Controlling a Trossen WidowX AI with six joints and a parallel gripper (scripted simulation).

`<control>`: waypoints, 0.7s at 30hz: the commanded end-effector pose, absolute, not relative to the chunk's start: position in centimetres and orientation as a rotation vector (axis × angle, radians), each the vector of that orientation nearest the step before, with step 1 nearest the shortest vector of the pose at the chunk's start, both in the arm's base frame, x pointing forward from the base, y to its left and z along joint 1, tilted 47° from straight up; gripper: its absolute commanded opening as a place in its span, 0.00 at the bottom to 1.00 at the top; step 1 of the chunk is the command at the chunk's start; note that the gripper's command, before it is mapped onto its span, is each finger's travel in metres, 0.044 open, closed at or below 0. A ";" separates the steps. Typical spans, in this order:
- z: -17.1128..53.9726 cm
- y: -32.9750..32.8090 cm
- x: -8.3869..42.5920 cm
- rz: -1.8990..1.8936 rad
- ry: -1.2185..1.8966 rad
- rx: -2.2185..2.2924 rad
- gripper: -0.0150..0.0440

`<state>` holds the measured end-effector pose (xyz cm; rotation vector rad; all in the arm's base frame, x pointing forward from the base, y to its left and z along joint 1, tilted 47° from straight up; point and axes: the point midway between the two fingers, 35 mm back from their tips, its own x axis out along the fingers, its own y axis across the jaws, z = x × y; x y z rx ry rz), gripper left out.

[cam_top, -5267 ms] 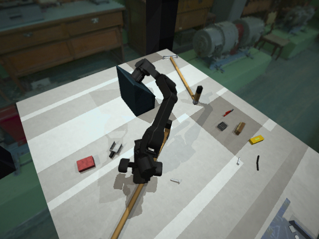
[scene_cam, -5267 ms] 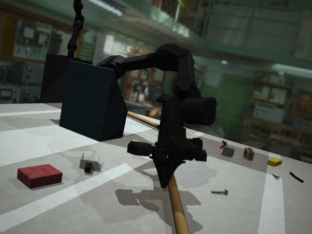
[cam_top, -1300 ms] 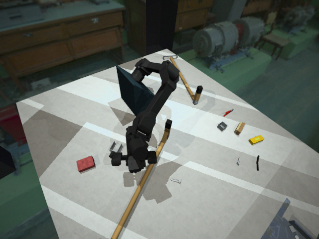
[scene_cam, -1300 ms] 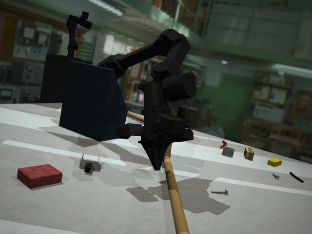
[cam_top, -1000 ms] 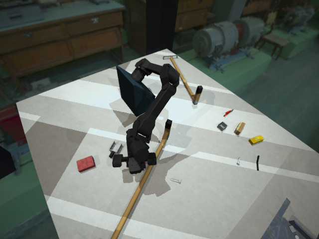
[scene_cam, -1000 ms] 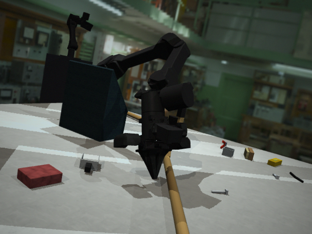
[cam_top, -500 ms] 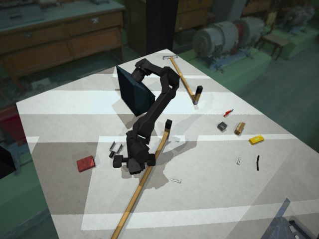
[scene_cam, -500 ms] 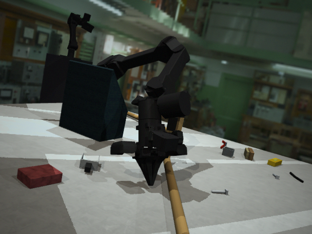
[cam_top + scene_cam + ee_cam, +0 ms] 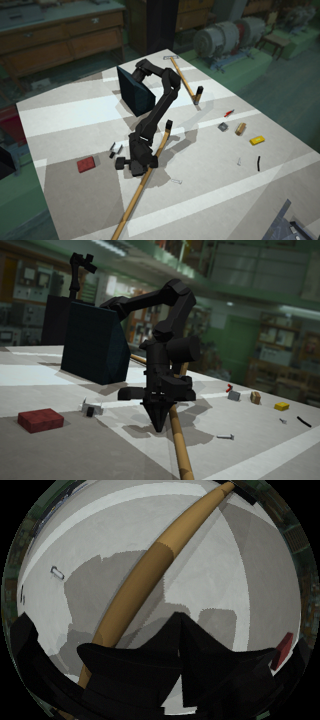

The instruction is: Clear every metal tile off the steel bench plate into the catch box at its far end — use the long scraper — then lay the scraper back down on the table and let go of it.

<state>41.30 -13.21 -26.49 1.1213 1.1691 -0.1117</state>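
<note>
My gripper (image 9: pixel 137 174) (image 9: pixel 158 430) (image 9: pixel 178 616) is shut and empty, pointing down just beside the long wooden handle of a tool (image 9: pixel 136 192) (image 9: pixel 178 441) (image 9: pixel 150 575). The handle lies on the table; its upright black-topped grip (image 9: pixel 169 126) stands at the far end. A dark blade edge (image 9: pixel 243 492) shows at its other end in the wrist view. A second, shorter wooden-handled tool (image 9: pixel 181 76) with a wire-like head lies at the back. Part of the steel plate (image 9: pixel 279 229) with light pieces on it shows at the bottom right of the top view. I cannot make out the catch box.
A red block (image 9: pixel 86 164) (image 9: pixel 41 420) and a metal bracket (image 9: pixel 116 148) (image 9: pixel 91 407) lie left of the gripper. A bolt (image 9: pixel 176 181) (image 9: pixel 224 436) lies right of the handle. Farther right are a yellow block (image 9: pixel 257 140) (image 9: pixel 281 406), a grey box (image 9: pixel 222 126) and a black rod (image 9: pixel 258 163).
</note>
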 end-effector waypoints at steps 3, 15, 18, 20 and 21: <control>-26.3 -13.4 42.1 -0.118 1.165 1.119 0.25; -25.9 -13.3 43.2 -0.118 1.165 1.119 0.25; -25.8 -13.2 43.5 -0.118 1.165 1.119 0.25; -25.7 -13.2 43.6 -0.118 1.165 1.119 0.25; -25.7 -13.2 43.7 -0.118 1.165 1.119 0.25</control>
